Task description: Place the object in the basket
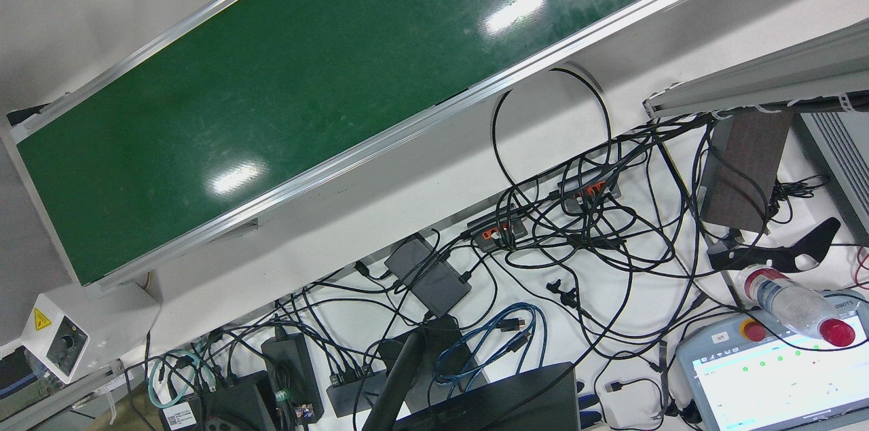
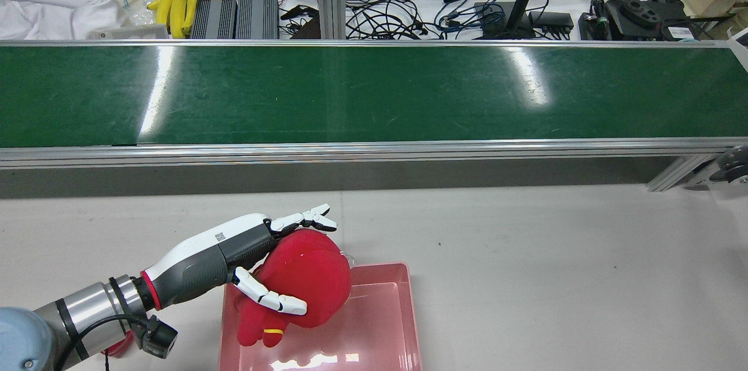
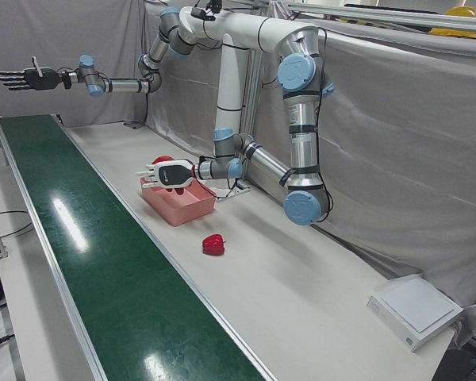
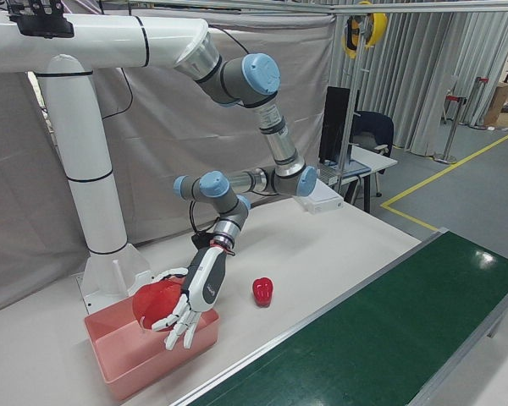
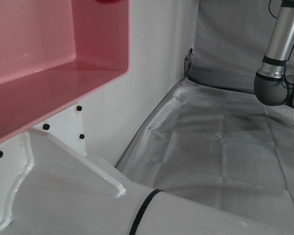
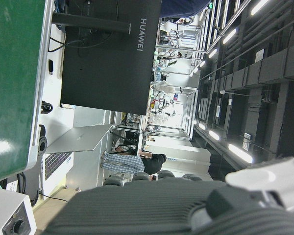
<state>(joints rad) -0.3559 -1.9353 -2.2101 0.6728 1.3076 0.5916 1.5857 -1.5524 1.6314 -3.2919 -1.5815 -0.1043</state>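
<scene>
A red plush toy [image 2: 310, 277] hangs just above the left end of the pink basket [image 2: 409, 307], with my left hand [image 2: 263, 266] mostly open around it: fingers lie over its top and one curls under it. The left-front view shows the same hand [image 3: 168, 171] and toy [image 3: 163, 161] over the basket [image 3: 182, 213]. The right-front view shows the hand [image 4: 186, 309], toy [image 4: 155, 302] and basket [image 4: 127, 372]. My right hand [image 3: 24, 78] is held high past the far end of the belt, open, fingers spread. The left hand view shows the basket's wall [image 5: 63, 73].
A small red object [image 3: 213, 244] lies on the white table beside the basket, also visible in the right-front view [image 4: 262, 290]. The green conveyor belt [image 2: 374, 93] runs along the table's far side. A white box [image 3: 416, 308] sits at the table's corner.
</scene>
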